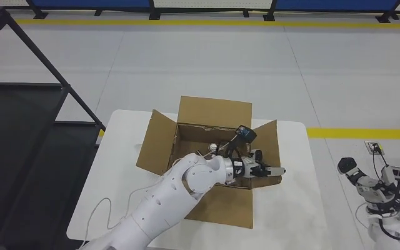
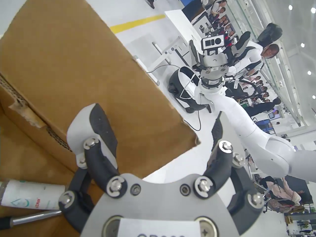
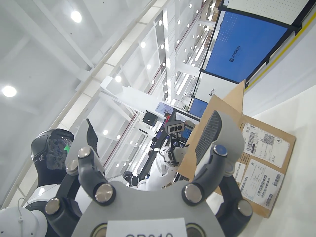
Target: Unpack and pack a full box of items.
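We see the cardboard box (image 1: 214,112) open on the white table (image 1: 290,212). Our left end effector (image 2: 158,117) sits at its rim, spread wide, empty; our right end effector (image 3: 151,119) gapes empty too.

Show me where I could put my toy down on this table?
There are two bare spots on the white table. One is between the left flap of the box and the table's left edge. The other is a strip between the right flap and the right edge. The box is crowded: the left gripper hangs there, and a tube lies inside.
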{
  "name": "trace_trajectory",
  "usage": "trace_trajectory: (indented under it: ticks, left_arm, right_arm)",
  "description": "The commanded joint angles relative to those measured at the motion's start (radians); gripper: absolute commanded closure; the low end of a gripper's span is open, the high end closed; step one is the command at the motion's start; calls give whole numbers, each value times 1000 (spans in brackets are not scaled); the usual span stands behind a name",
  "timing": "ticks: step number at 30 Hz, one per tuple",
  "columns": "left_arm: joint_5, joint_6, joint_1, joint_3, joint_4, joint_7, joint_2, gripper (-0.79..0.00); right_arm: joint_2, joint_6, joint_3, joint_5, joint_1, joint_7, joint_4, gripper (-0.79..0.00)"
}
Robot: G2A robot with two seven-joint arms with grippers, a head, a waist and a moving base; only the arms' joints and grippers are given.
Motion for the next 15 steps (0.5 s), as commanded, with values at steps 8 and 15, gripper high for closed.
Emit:
trace_trajectory:
  ticks: [8,15]
  left_arm:
    - [-41,-6,-93,119,234,-7,-115,-785]
    - [-54,-44,-127,142,337,-3,-173,-785]
  right_arm:
    - [10,16,49,22,14,16,80,-785]
    - [12,18,56,28,30,18,107,-785]
